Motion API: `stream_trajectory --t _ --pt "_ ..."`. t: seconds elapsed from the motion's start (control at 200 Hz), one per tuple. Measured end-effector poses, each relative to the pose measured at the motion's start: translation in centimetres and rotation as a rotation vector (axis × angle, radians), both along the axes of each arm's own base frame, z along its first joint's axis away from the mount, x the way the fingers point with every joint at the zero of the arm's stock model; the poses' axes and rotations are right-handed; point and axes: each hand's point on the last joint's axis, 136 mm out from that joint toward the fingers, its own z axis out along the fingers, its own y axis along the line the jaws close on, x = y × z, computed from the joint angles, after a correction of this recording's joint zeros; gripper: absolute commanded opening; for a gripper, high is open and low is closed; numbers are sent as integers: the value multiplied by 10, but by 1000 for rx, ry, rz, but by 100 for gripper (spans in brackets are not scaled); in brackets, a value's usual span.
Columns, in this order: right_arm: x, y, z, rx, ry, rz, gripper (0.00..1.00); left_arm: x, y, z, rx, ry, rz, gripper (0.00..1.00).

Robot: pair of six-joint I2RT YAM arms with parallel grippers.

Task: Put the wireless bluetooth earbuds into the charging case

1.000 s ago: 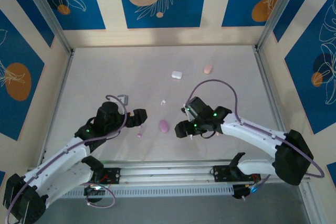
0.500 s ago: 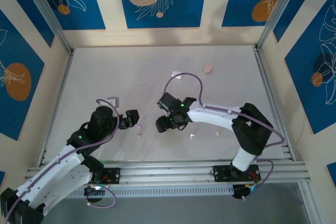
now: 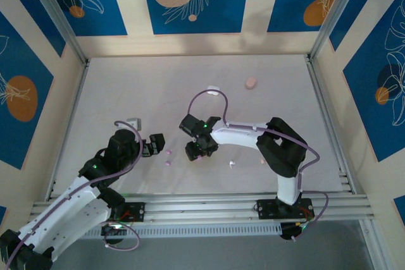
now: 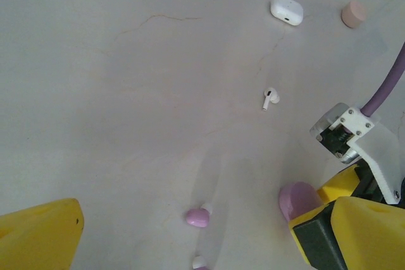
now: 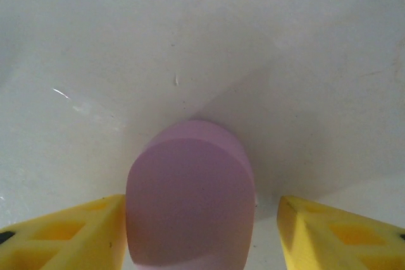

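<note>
The pale purple charging case (image 5: 190, 200) lies on the table between my right gripper's (image 5: 201, 219) yellow fingers (image 5: 69, 232). The left finger sits against the case and a gap shows at the right finger, so the jaws are open around it. In the top view the right gripper (image 3: 196, 150) covers the case. Two purple earbuds (image 4: 197, 217) (image 4: 199, 262) lie between the wide-open fingers of my left gripper (image 4: 186, 235), which holds nothing. In the top view the left gripper (image 3: 155, 145) is just left of those purple earbuds (image 3: 168, 152). The purple case (image 4: 297, 199) also shows beside them.
A white case (image 4: 286, 9) and a peach case (image 3: 251, 83) sit at the back. One white earbud (image 4: 270, 97) lies mid-table; another white earbud (image 3: 231, 164) and a small peach bud (image 3: 261, 161) lie under the right arm. Metal frame rails edge the table (image 3: 126, 93).
My right gripper swung left across the table onto the purple case and its jaws have narrowed around it. My left gripper drew back a little to the left, staying wide open.
</note>
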Motion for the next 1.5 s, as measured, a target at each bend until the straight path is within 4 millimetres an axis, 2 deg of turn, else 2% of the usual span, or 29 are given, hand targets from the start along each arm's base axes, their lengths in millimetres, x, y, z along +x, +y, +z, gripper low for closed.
stream_trajectory --t 0.18,0.515,0.665,0.83,1.005,1.045,1.191,1.381,1.501 --pt "0 0 -3 -6 0 14 58 0 0 0 7 -3 -5 100" --pt "2 4 -7 7 -11 36 45 -1 -1 0 9 -4 -16 100" --pt "-1 -1 0 41 -49 60 42 -2 -7 7 -12 -4 -43 99" --pt "1 -2 24 135 -138 113 41 -3 -16 23 -48 -7 -85 97" --pt "12 10 72 321 -262 236 39 -6 -29 38 -99 -15 -143 94" --pt "16 14 88 375 -311 292 39 -6 -35 42 -116 -15 -165 94" --pt "20 22 119 477 -438 460 38 -1 -57 48 -185 -10 -237 92" --pt "16 22 137 543 -557 636 38 5 -79 46 -239 18 -306 90" --pt "10 18 142 566 -619 711 38 8 -87 56 -287 -4 -322 85"
